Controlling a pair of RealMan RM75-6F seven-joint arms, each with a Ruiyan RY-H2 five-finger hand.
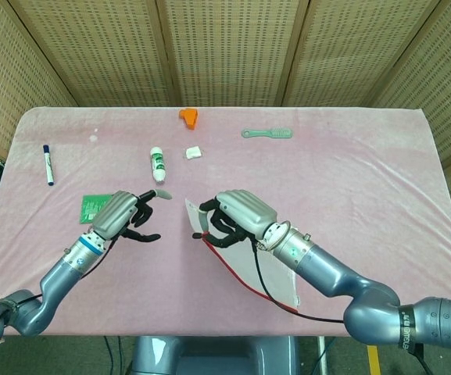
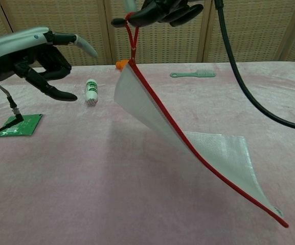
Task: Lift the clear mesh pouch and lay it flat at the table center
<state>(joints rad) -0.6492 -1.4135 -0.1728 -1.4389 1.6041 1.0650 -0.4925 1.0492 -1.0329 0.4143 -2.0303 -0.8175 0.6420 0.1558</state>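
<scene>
The clear mesh pouch (image 2: 208, 153) with a red zipper edge hangs slanted, its upper corner raised by a red pull loop (image 2: 133, 35) and its lower end resting on the pink table (image 2: 86, 178). My right hand (image 1: 237, 217) pinches that loop; in the chest view the right hand (image 2: 160, 11) sits at the top edge. The pouch (image 1: 245, 262) shows below the right hand in the head view. My left hand (image 1: 127, 215) hovers to the left of the pouch, holding nothing, with its fingers apart; the left hand (image 2: 40, 53) is also in the chest view.
A green packet (image 1: 96, 208) lies under my left arm. A white tube (image 1: 158, 165), a white eraser (image 1: 193, 153), an orange piece (image 1: 188, 116) and a green comb (image 1: 267, 133) lie farther back. A blue marker (image 1: 47, 164) is at the far left.
</scene>
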